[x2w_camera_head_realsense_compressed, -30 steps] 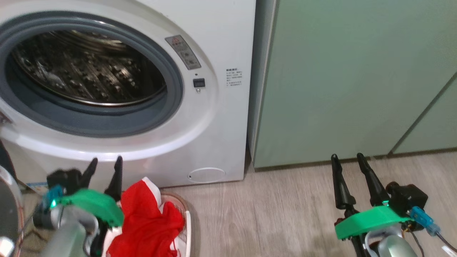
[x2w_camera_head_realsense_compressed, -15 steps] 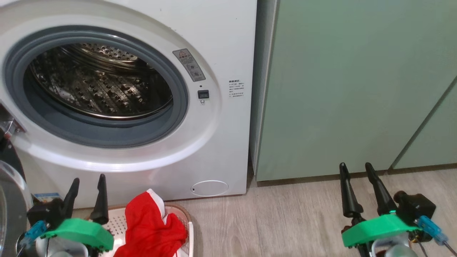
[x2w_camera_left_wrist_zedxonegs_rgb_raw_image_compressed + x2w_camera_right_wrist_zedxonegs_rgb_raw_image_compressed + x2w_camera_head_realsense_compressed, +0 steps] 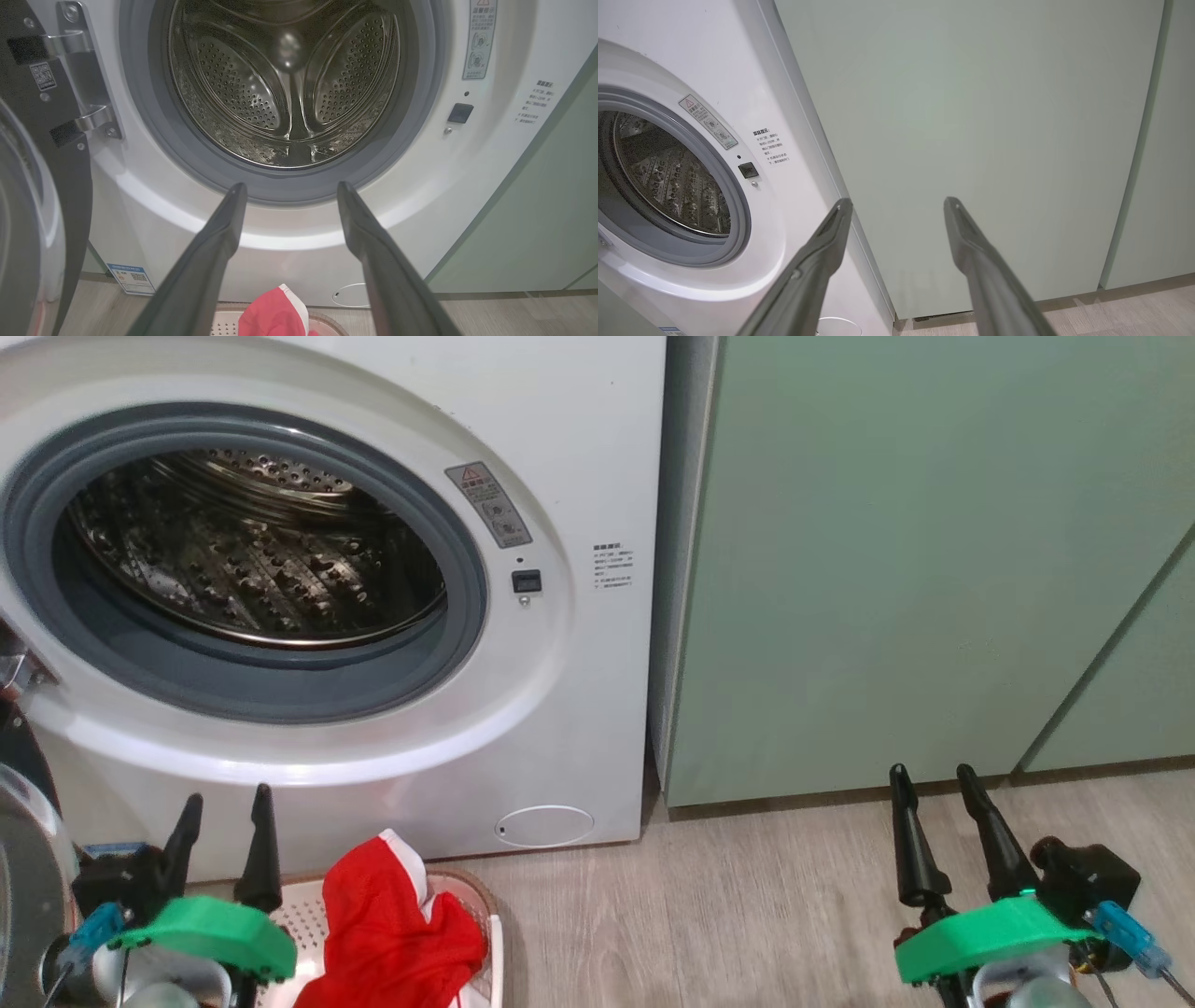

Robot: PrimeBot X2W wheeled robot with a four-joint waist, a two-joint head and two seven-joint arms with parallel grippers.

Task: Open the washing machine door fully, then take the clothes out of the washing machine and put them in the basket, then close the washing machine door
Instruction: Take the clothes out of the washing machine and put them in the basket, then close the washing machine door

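Standing open at the far left, the washing machine door (image 3: 70, 196) hangs on its hinge, its black rim near the left gripper (image 3: 228, 797). That gripper hovers low before the washing machine (image 3: 579, 709), fingers spread wide and empty, pointing up at the drum mouth. Just right of it, the clothes (image 3: 392, 933) lie heaped in the basket (image 3: 303, 922) near the machine's base. Open floor (image 3: 700, 915) runs right to the right gripper (image 3: 932, 771), likewise spread wide and empty, fingers raised before the green cabinet (image 3: 887, 569).
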